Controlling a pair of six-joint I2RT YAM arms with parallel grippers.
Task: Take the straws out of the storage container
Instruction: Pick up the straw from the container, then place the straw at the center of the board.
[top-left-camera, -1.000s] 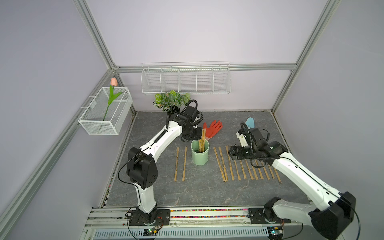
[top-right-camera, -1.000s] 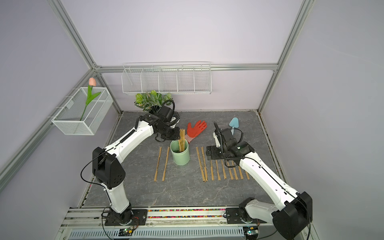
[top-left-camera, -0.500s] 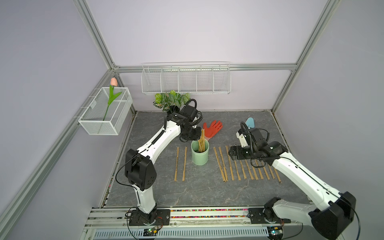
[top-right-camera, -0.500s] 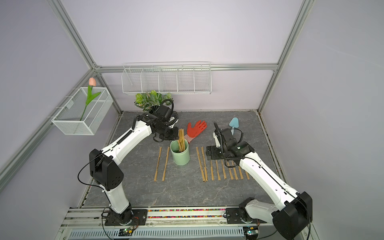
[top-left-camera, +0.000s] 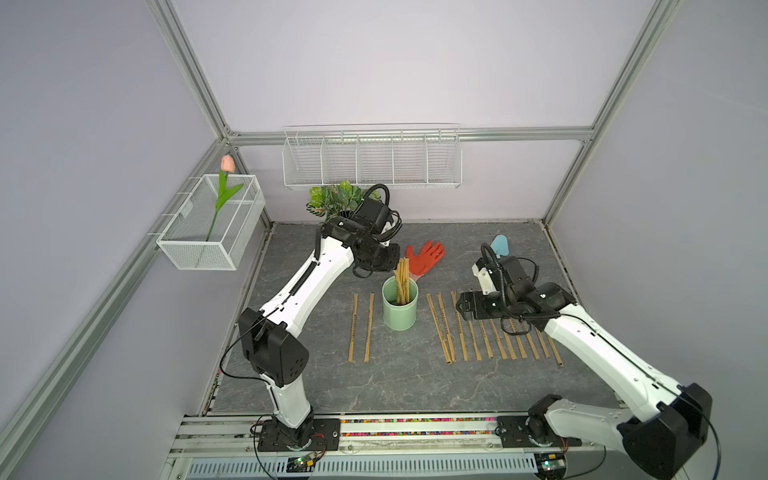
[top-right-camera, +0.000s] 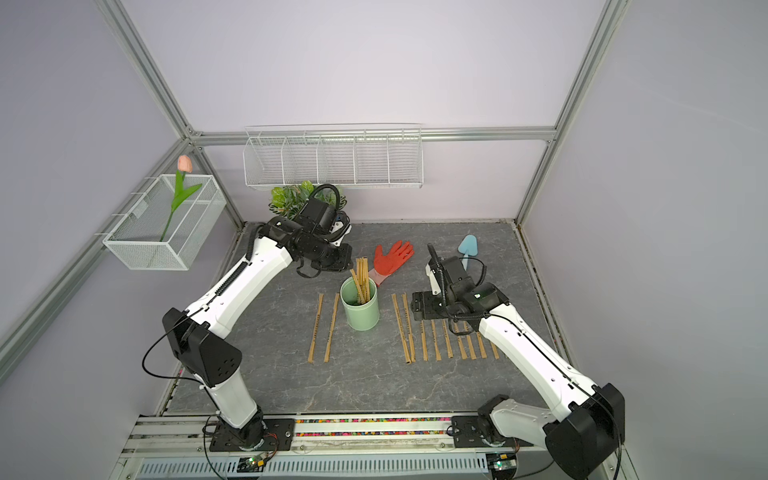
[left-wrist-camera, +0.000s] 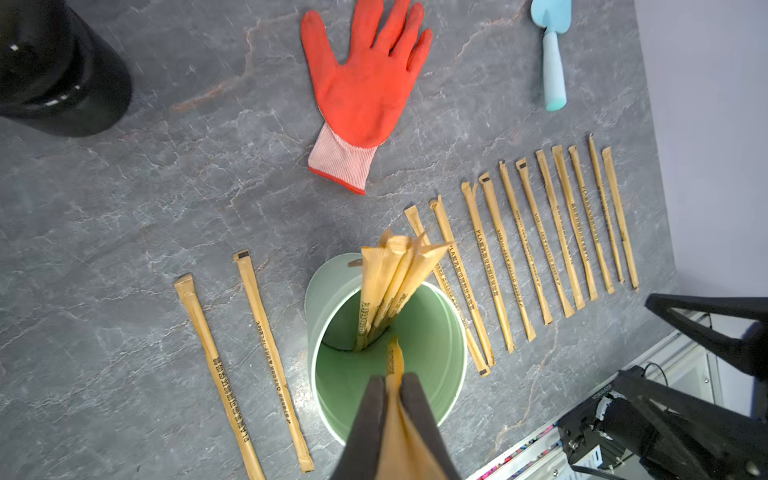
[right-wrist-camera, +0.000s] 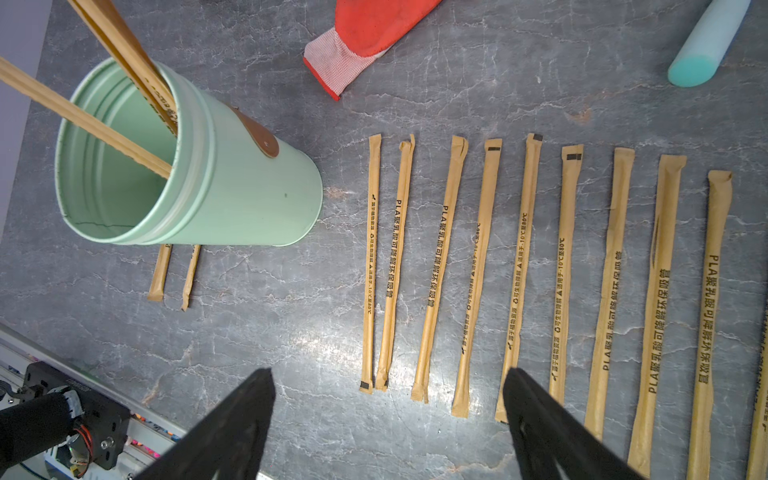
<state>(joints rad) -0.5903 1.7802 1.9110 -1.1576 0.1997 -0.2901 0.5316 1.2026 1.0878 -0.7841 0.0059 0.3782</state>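
We see our left gripper (left-wrist-camera: 390, 384) pinched almost shut on one long flat tan paper-wrapped straw (left-wrist-camera: 394, 359), whose lower end sits inside the pale mint-green cylindrical cup (top-left-camera: 400, 316). The cup stands upright near the centre of both top views on the grey stone-patterned tabletop (top-left-camera: 374, 386). A small bundle of straws (top-left-camera: 402, 276) leans against its far rim. Two straws (top-left-camera: 361, 328) lie flat left of the cup, and a row of straws (top-left-camera: 494, 336) lies to its right. Our right gripper (right-wrist-camera: 387, 376) hovers over that row, jaws wide apart, holding nothing. An orange-red rubber-coated glove (top-left-camera: 426, 257) lies just above the cup in the frame.
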